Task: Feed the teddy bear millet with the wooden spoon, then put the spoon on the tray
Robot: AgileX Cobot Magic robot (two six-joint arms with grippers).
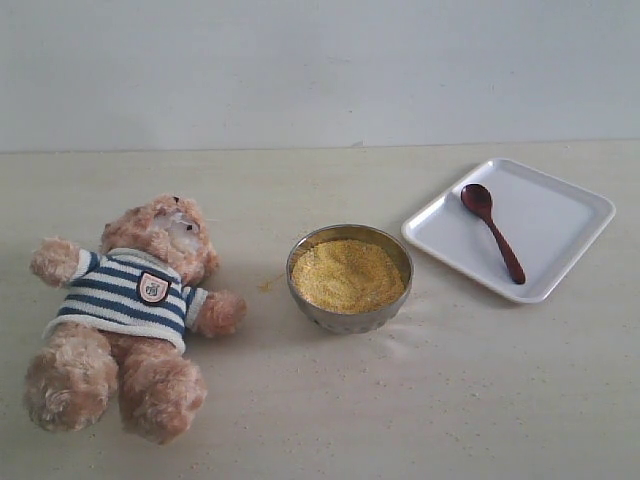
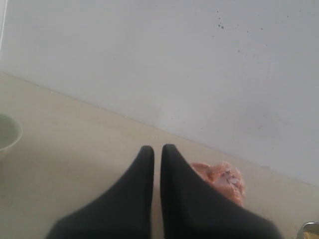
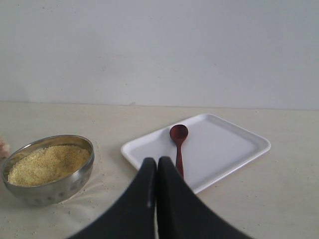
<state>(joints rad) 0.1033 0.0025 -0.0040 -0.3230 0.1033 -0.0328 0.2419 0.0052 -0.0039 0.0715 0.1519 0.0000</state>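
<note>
My left jaws and right jaws sit together, empty; the wooden spoon [image 3: 178, 149] lies on the tray [image 3: 232, 144], handle toward the right jaws, which should suit a grasp.

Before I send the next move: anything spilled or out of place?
A little millet lies spilled on the table beside the bowl, toward the bear, which lies flat on its back. Nothing else stands out.

Plain grey-white wall [image 1: 320, 70] behind, tiny dark specks [image 2: 220, 23] in places. Pale beige tabletop [image 1: 450, 400] meeting it along a straight seam. Soft, even light, possibly from overhead.
</note>
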